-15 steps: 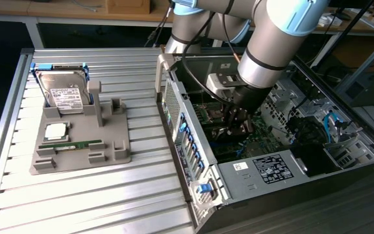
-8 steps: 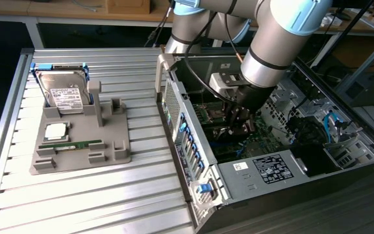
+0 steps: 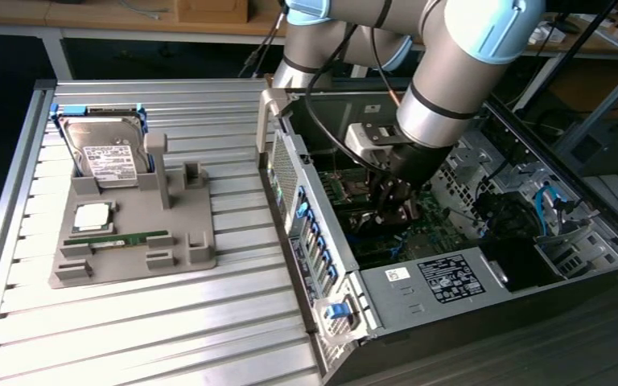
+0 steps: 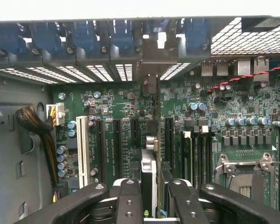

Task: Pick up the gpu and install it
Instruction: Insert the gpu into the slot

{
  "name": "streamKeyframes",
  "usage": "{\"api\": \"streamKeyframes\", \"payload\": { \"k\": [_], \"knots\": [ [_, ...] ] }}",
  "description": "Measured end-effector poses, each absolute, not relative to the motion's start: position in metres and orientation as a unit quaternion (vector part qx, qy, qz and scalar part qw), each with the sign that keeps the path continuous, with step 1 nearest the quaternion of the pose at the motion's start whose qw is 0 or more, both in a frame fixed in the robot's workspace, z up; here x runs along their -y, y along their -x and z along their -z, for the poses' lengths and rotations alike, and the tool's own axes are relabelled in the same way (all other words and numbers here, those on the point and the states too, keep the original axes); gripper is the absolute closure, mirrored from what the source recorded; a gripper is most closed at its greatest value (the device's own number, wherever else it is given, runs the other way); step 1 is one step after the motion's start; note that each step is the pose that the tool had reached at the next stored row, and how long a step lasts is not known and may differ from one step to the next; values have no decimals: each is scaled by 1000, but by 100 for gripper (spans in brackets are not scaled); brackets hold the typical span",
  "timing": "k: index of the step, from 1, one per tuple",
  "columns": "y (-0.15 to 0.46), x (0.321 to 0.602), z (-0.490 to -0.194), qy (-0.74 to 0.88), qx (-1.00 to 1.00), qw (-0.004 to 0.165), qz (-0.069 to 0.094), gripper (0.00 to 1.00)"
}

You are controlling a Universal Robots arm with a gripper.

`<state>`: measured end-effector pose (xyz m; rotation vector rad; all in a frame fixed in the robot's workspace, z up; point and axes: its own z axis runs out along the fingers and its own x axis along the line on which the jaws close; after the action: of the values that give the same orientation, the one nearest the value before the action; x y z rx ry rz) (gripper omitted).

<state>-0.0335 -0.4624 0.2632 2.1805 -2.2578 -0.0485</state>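
**Card held edge-on over the motherboard slots**

Seen from the wrist: tool [image 4: 149, 196] clamped on the gpu [image 4: 149, 154], dark fingers [image 4: 129, 198] pressed against both faces of the card. Card standing on edge, thin, running away from the camera over the green motherboard [image 4: 125, 116], in line with the row of long black expansion slots [image 4: 117, 140] and reaching toward the perforated rear wall of the case. Silver bracket end of the card close to the blue slot clips [image 4: 83, 37] along that wall. Whether the card edge sits in a slot or just above it: cannot tell. White slot [image 4: 82, 144] beside the black ones, bundle of sleeved cables [image 4: 34, 123] near the grey side wall, empty processor socket [image 4: 245, 175] on the other side of the card.

In the exterior view: tool [image 3: 395, 205] down inside the open computer case [image 3: 320, 265], arm [image 3: 449, 88] slanting in from above. Case lying on its side on the ribbed metal desk [image 3: 126, 322], labelled power supply [image 3: 449, 277] at its near end.

Farther toward the exterior view's left, well apart from the case: grey parts holder [image 3: 138, 257] on the desk, with a green memory stick [image 3: 121, 239] lying flat, a processor chip [image 3: 92, 215] behind it, and a hard drive [image 3: 110, 153] propped upright at the far end.
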Motion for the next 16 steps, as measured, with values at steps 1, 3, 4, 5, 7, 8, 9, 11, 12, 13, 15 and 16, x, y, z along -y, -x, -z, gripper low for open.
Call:
{"api": "streamKeyframes", "payload": {
  "k": [1,3,4,5,7,8,9,11,12,13,15,16],
  "knots": [
    [34,462,-263,-695,719,1,15,73],
    [35,462,-263,-695,719,1,16,73],
    [35,462,-263,-695,719,1,16,73],
    [35,462,-264,-695,719,0,15,73],
    [35,462,-266,-695,719,0,15,73],
    [35,462,-269,-695,719,0,15,73],
    [35,462,-270,-695,719,0,15,73],
    [35,462,-270,-695,719,0,15,73],
    [35,462,-270,-695,719,0,15,73],
    [35,462,-270,-695,719,0,15,73],
    [35,462,-270,-695,719,0,15,73],
    [36,462,-270,-695,719,0,15,73]
  ]
}}
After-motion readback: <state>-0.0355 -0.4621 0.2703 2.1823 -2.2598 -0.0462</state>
